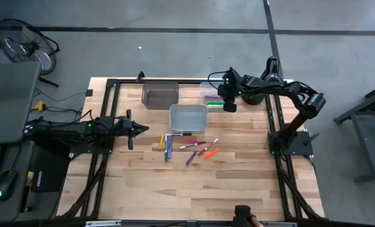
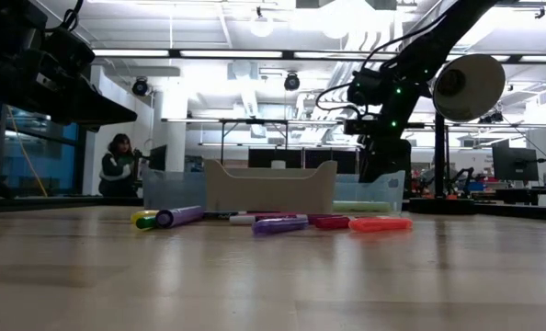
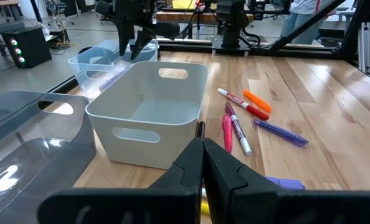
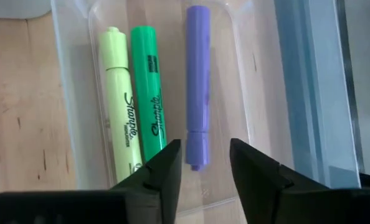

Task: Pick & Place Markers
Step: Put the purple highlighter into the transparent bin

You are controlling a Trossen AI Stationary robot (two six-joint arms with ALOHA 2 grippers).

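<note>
Markers (image 1: 190, 150) lie scattered near the middle of the desk (image 1: 200, 189) in the high view, just in front of a white bin (image 1: 188, 117); a grey bin (image 1: 160, 94) and a clear bin (image 1: 208, 92) sit along the far edge. The right gripper (image 1: 229, 106) hangs over the clear bin; the left gripper (image 1: 143, 130) waits near the left edge.

The low view adds that the right gripper (image 2: 383, 170) reaches down to the clear bin's rim, and shows a person (image 2: 119, 165) in the room behind.

The left wrist view shows the left gripper (image 3: 202, 155) with its jaws pressed together on nothing, the white bin (image 3: 149, 112) just ahead.

The right wrist view looks into the clear bin (image 4: 260, 93): a yellow marker (image 4: 119, 106), a green marker (image 4: 150, 99) and a purple marker (image 4: 197, 87) lie side by side. The right gripper (image 4: 205, 165) has its jaws parted, holding nothing.
</note>
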